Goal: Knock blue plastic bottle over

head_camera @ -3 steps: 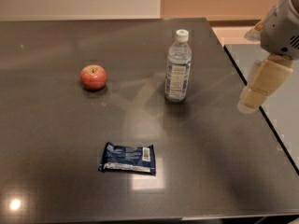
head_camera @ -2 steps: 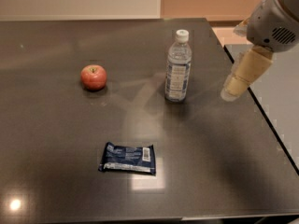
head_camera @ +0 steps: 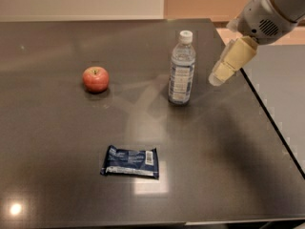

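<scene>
The biggest thing is the dark, shiny surface (head_camera: pixel 57 128). It fills almost the whole view, and its right edge runs slanting down toward 4 o'clock. A small bright spot of light (head_camera: pixel 15 209) shines on it far out at 8 o'clock.

Next is the robot's white arm (head_camera: pixel 267 13). It comes in from the top corner at 1 o'clock and points down and to the left (it has a little round patch of holes on its side).

The blue plastic bottle (head_camera: pixel 181 68) stands straight up on the surface, a bit toward 1 o'clock from the middle. It is clear, with a blue-and-white label around it. Nothing touches it.

At the end of the arm is the hand (head_camera: pixel 217 78), a pale cream color. It hangs in the air at 3 o'clock from the bottle, near it but with a gap between them. Its tip points toward 7 o'clock. The hand is wide open.

A dark blue snack wrapper (head_camera: pixel 129 161) lies flat at 7 o'clock from the bottle, well apart from it.

A red apple (head_camera: pixel 96 78) sits at 9 o'clock from the bottle, also well apart.

Smallest is the bottle's white cap (head_camera: pixel 186 34), on top.
</scene>
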Robot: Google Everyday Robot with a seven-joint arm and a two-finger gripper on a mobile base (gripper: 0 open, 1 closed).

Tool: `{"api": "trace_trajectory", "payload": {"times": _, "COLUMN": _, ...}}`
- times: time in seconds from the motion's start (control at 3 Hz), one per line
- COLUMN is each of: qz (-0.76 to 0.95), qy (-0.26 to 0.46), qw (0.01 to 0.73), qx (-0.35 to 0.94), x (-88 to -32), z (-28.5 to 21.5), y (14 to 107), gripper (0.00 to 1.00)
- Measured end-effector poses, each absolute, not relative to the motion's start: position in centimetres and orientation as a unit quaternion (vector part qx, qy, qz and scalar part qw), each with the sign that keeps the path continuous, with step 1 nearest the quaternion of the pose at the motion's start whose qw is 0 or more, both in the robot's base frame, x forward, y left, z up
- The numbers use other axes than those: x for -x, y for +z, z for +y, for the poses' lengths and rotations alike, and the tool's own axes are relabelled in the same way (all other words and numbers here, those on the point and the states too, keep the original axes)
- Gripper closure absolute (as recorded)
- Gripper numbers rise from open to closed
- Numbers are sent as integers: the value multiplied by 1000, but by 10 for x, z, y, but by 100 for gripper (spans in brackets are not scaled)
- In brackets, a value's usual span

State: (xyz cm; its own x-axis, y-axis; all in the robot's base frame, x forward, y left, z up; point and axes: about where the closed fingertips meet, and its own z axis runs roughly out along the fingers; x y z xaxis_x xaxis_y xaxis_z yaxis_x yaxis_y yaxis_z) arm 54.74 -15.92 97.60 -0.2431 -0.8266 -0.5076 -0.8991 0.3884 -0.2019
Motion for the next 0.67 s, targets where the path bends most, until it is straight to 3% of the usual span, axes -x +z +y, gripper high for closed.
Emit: {"api": "trace_trajectory", "payload": {"times": 0.67, "qz": 775, "qy": 111, "qw": 283, "qx": 554, "x": -575, "z": -138, "y": 954, "gripper": 0}}
